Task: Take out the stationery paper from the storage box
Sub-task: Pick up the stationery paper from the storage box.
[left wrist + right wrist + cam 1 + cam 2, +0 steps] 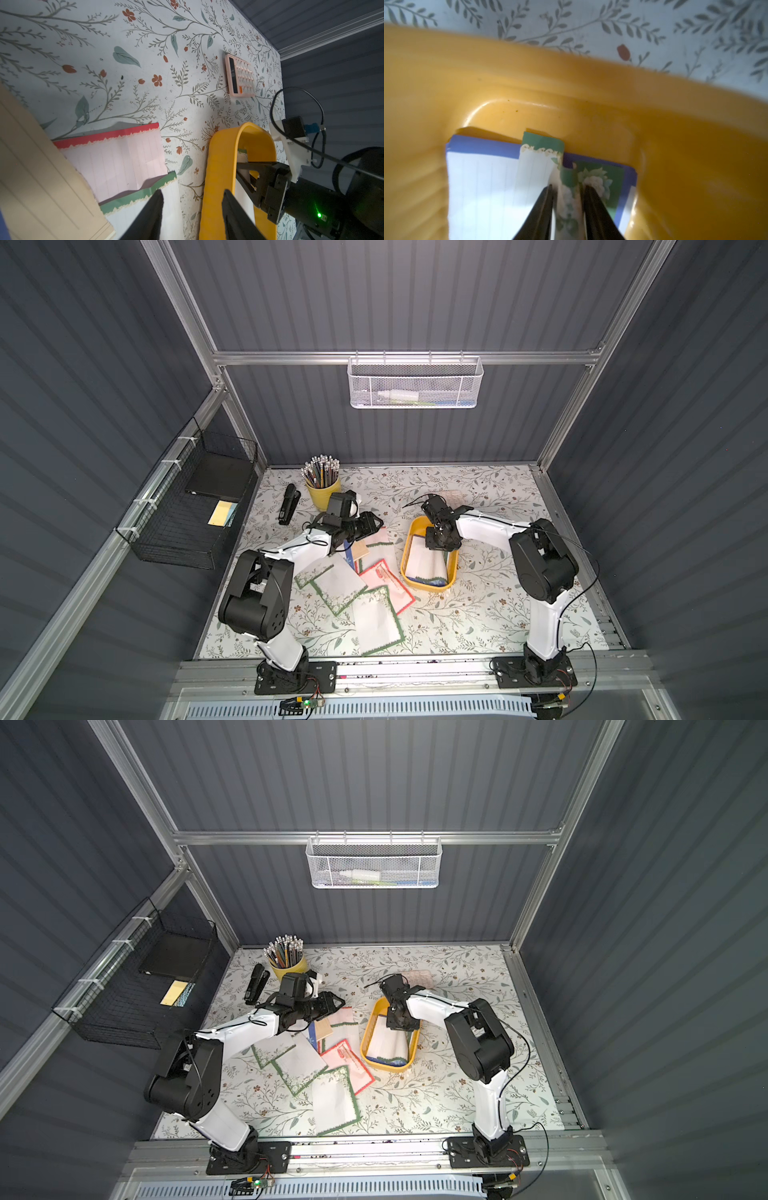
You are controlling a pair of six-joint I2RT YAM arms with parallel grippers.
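Yellow box (404, 560) isn't empty yet, roughly halfway I'd say: several sheets (345, 585) lie out on the table (498, 593) beside it, a few more sit inside. Right gripper (568, 187) pinches a green sheet (537, 166) in the box; left gripper (192, 192) hangs spread, empty.

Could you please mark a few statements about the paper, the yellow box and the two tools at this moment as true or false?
1. The right tool pinches a green-bordered sheet inside the storage box. True.
2. The storage box is empty. False: a blue-bordered sheet also lies in it.
3. The left tool is clamped on the box rim. False: its jaws stand open and hold nothing.
4. Several sheets lie on the table beside the box. True.
5. The pink calculator lies inside the box. False: it lies on the table, apart from the box.
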